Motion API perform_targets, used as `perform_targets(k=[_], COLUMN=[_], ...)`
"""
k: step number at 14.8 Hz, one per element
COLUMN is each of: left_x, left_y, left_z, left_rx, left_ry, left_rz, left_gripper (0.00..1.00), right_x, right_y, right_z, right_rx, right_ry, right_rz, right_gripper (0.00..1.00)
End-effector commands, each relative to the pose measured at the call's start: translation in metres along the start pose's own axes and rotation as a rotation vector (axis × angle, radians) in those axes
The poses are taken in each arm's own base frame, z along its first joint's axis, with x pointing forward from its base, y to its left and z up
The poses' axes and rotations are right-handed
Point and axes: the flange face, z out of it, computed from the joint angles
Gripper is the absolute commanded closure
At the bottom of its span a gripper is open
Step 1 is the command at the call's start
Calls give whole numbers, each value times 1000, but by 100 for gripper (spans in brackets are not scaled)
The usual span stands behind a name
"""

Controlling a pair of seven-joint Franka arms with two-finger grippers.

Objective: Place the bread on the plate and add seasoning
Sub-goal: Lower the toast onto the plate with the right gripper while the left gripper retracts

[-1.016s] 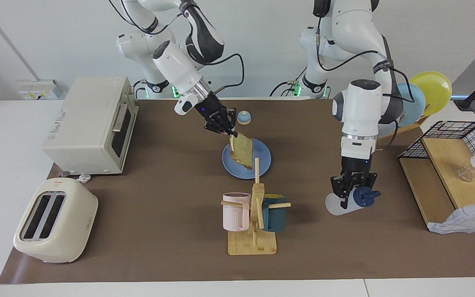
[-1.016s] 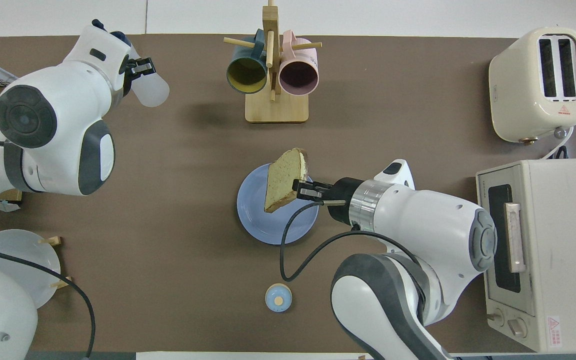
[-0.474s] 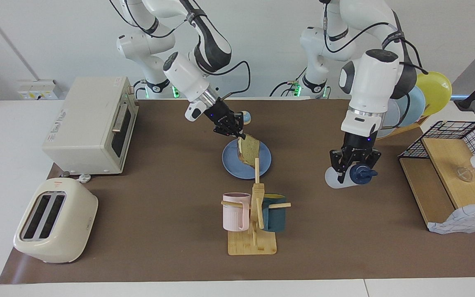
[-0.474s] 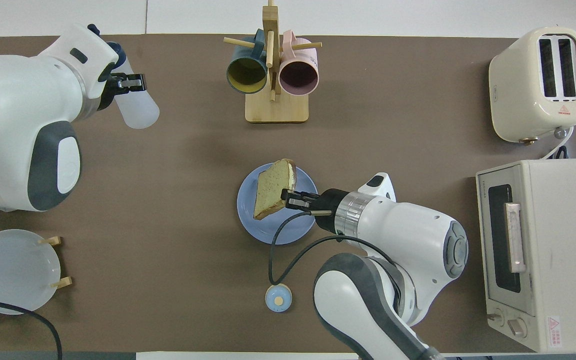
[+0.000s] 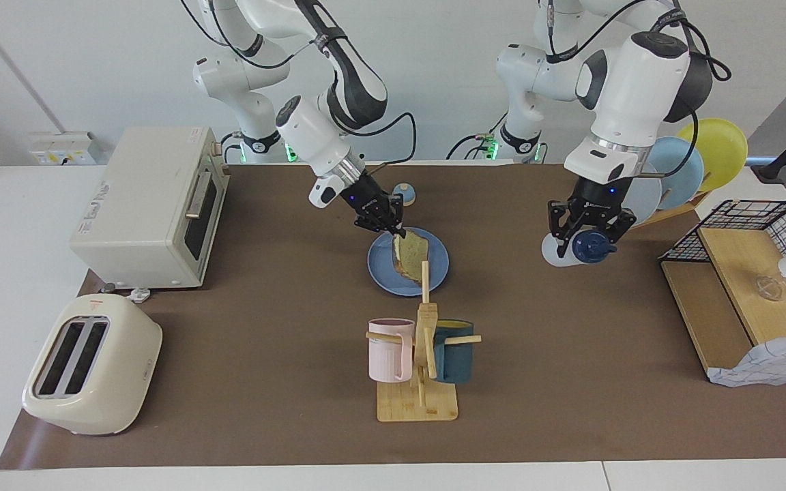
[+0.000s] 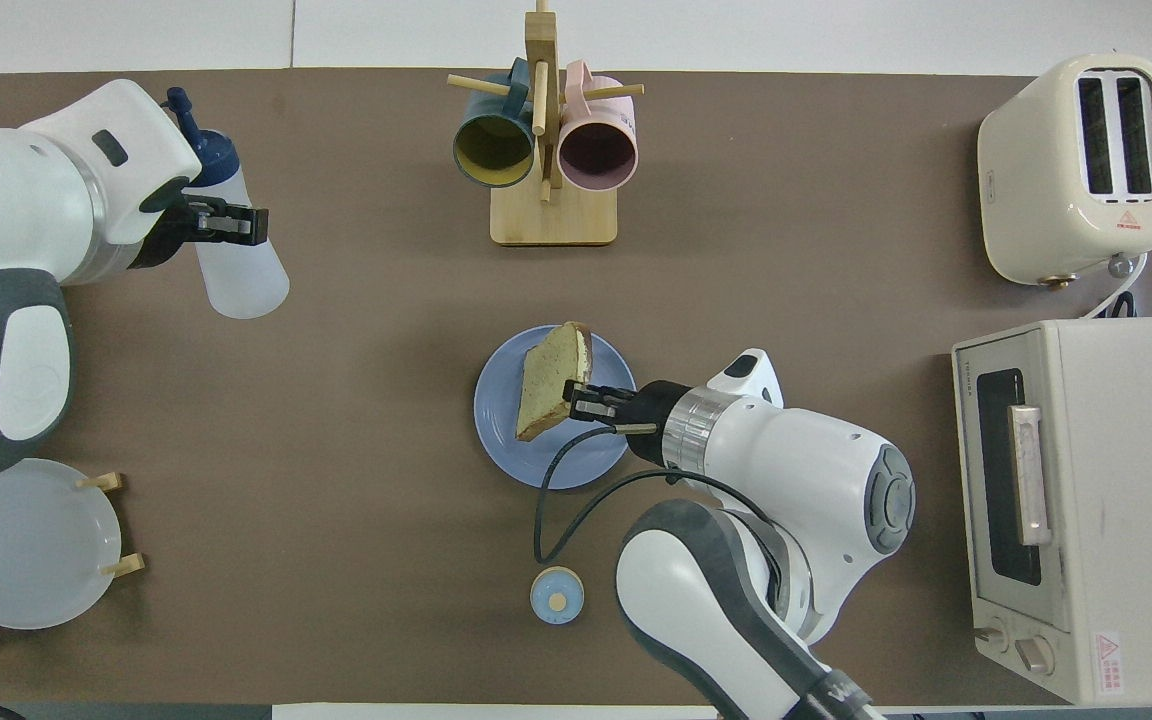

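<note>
Plate [image 5: 439,273] sat mid worktop [image 5: 263,327], bread [image 5: 409,254] held above it in the right claw [image 5: 390,229]. Bell [image 5: 404,194] lay nearer the robots than the plate. Mug rack [image 5: 420,361] stood farther from the robots than the plate, two mugs hung on it. Oven [image 5: 151,204] sat at the right arm's end of the worktop; toaster [image 5: 89,365] farther from the robots than the oven. Left claw [image 5: 589,228] hung over the worktop toward the left arm's end, seasoning [image 5: 574,247] in it, lying sideways. Plate rack [image 5: 690,164] and wire basket [image 5: 754,273] stood at the left arm's end, basket farther from the robots than the rack.
</note>
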Motion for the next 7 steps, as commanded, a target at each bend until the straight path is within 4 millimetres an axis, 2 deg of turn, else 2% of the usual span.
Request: perform_targets(k=[1,3,7], left_x=[-16,-27,-46], left_y=[10,20,15], left_z=[-24,-35,-49], left_rx=[-41,-59,-124], left_ry=[-53,-96,-180], left_rz=[69,91,202], left_gripper=[54,54,54], right_x=[-7,-10,-8], right_y=[17,22,30], right_z=[-4,-4,-5], right_rx=[-16,-20,-23], right_ry=[12,8,12], right_rz=[-32,-19,-63], right_gripper=[100,100,100])
